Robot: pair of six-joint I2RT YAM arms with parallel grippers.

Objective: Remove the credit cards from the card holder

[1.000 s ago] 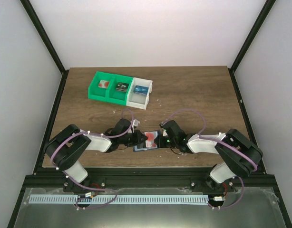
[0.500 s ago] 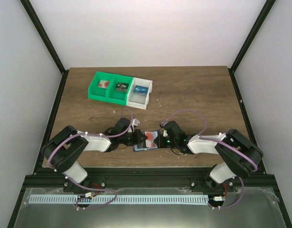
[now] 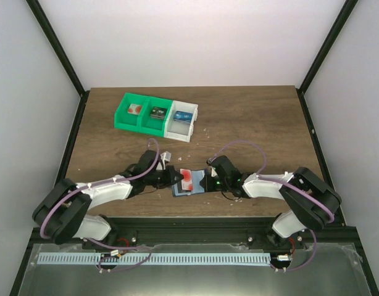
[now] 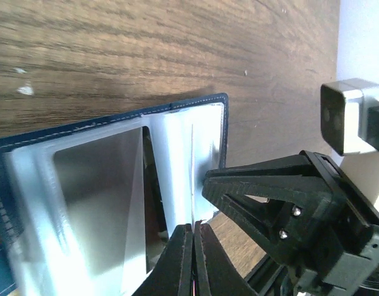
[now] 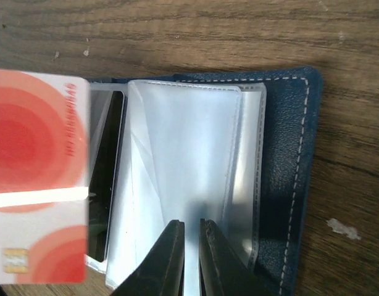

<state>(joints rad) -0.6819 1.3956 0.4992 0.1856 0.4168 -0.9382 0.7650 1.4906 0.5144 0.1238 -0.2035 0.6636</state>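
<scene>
The card holder [image 3: 191, 190] lies open at 6 o'clock on the bench [image 3: 251, 117], near its front edge. The right tool [image 3: 208, 179] is closed on a clear pocket leaf at the holder's 3 o'clock side, pinning it down. The left tool [image 3: 175, 177] is clamped on the red-and-white card [image 3: 187, 179], which in the left wrist view shows only as a thin edge between the fingers.

A second ago the left arm stood hunched with its elbow high. Now it lies low and stretched out, and the card has slid toward 9 o'clock. In the right wrist view most of its face hangs past the pockets.

The green-and-white tray [image 3: 154, 115] at 11 o'clock has not moved. It holds a red-spot card [image 3: 135, 109], a dark card [image 3: 157, 112] and a blue card [image 3: 182, 116], one in each compartment.
</scene>
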